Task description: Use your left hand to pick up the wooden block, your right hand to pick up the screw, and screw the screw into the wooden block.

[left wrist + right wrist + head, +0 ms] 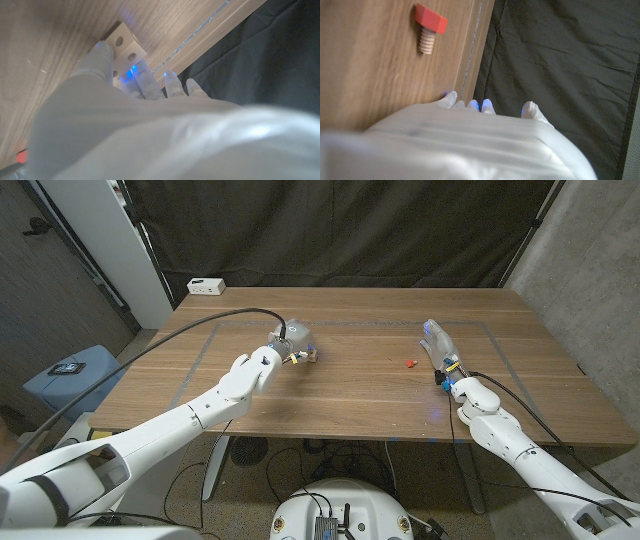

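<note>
where lying on table, screw: red hexagonal head, pale threaded shank.

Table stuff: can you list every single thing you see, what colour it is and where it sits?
wooden block: one, pale wood with round holes, left-middle of the table, at the left hand's fingers.
screw: one, red head with pale wooden thread, lying on the table beside the right hand.
white box: one, white, far left corner of the table.
table: one, brown wood.
left hand: one, white, fingers against the block; firm hold unclear.
right hand: one, white, fingers apart, holding nothing.
</note>
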Controlling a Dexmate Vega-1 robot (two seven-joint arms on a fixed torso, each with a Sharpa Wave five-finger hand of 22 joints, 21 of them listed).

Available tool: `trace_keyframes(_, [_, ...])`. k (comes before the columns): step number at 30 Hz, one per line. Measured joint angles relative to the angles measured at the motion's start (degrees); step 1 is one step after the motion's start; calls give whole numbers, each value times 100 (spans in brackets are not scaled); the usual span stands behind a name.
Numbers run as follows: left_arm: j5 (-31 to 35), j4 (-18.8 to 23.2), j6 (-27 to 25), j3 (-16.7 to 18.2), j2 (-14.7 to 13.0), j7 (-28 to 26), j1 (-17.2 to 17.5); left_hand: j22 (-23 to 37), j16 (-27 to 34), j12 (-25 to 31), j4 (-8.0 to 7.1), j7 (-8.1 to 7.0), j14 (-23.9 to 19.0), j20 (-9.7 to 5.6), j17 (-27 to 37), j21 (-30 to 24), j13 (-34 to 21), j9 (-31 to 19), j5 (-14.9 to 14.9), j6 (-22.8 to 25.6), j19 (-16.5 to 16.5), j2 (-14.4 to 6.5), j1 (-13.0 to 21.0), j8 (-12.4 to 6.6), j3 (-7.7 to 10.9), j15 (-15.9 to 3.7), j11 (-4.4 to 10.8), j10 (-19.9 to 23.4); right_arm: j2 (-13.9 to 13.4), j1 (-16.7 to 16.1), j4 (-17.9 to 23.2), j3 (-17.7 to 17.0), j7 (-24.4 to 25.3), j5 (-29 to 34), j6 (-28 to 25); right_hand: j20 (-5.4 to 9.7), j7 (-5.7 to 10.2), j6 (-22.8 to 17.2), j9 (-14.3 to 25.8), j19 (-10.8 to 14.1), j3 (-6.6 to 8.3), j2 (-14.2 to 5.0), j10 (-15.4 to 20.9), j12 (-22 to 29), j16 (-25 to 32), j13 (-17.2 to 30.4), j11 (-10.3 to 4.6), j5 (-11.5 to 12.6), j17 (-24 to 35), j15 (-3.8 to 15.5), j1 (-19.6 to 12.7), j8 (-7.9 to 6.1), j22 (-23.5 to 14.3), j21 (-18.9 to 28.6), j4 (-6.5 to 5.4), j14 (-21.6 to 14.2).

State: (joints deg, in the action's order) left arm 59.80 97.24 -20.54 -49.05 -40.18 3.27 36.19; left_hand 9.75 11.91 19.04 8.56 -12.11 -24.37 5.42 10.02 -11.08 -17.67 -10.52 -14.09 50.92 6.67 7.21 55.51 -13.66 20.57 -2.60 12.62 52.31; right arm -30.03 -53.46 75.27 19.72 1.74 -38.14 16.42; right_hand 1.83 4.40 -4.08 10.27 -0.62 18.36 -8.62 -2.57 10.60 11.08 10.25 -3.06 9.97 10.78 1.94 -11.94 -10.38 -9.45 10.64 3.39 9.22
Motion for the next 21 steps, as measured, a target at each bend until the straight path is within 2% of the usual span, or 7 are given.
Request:
trace_keyframes(13, [-423, 228, -240, 255, 74, -323, 196, -1, 41, -1, -32, -20, -94, 0, 27, 0, -35, -2, 44, 19, 0, -6, 6, 1, -33, -4, 8, 8, -143, -36, 199, 5, 32, 154, 29, 0, 45, -45, -1, 0, 24, 0, 0, 0, 0, 0, 0, 0, -13, 0, 0, -44, 0, 0, 24, 0])
trace_keyframes(21, [-815, 329, -378, 420, 150, -572, 331, -1, 41, -1, -48, -20, -103, 0, 28, 0, -57, -2, 44, 19, 0, -6, 6, 1, -49, 5, 8, 8, -335, -90, 409, 18, 112, 374, 26, 0, 104, -147, -1, 0, 41, 48, 22, 22, 0, 0, -22, 0, -13, 0, -48, -66, 0, 0, 91, 0])
